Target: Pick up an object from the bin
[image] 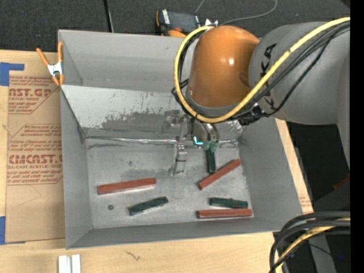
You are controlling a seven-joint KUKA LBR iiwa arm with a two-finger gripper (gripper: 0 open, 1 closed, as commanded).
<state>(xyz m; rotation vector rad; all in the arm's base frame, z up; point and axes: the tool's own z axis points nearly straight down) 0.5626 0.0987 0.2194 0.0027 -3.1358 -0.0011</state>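
My gripper [195, 157] hangs below the orange cover over the right middle of the bin, fingers down and open. Its left finger [180, 161] stands on bare floor. A short dark green stick [211, 161] lies lengthwise by the right finger, touching or just under it; I cannot tell which. Just right of it, a red-brown stick [219, 174] lies at a slant. Nothing shows between the fingers.
On the bin floor lie another red-brown stick [126, 186] at the left, a dark green stick [148, 205] near the front, and a dark green stick [228, 202] with a red-brown stick [224, 213] at the front right. The arm covers the back right corner.
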